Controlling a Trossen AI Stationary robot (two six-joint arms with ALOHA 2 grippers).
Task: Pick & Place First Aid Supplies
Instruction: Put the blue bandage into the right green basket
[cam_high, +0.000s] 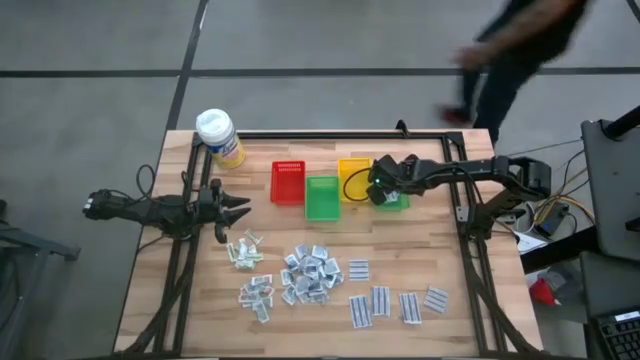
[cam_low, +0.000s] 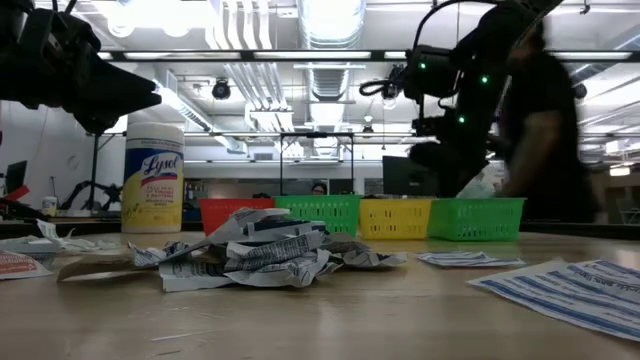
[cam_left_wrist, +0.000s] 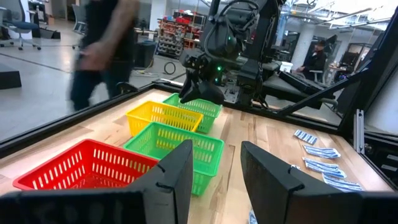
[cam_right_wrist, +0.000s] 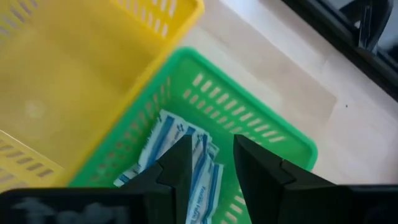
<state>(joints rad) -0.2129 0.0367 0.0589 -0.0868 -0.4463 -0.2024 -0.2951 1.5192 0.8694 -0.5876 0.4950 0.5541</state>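
The first aid supplies lie loose on the near half of the table: pale sachets, a heap of silvery wrappers and blue-striped white strips. My right gripper hangs open, pointing steeply down, over the right-hand green bin. A few blue-striped strips stick up above that bin's rim, beside the fingers. My left gripper waits open and level at the table's left side, with nothing between its fingers.
A red bin, a second green bin and a yellow bin stand in a row beside the right-hand green one. A yellow bottle with a white cap stands at the far left corner. A person walks beyond the far edge.
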